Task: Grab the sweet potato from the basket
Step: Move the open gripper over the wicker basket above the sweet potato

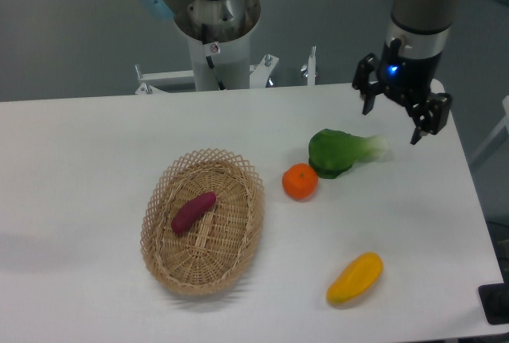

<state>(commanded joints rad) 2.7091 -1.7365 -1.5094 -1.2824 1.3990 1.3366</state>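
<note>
A small reddish-purple sweet potato (193,212) lies slanted inside the oval wicker basket (238,235) at the table's left-centre. My gripper (392,123) hangs in the air far to the right, above the table's back right part and just beyond the green vegetable. Its two fingers are spread wide apart and hold nothing. The sweet potato is in full view and untouched.
A leafy green vegetable (340,152) lies right of centre, with a round orange (300,181) beside it toward the basket. A yellow-orange mango-shaped fruit (355,278) rests near the front right. The robot base (216,37) stands behind the table.
</note>
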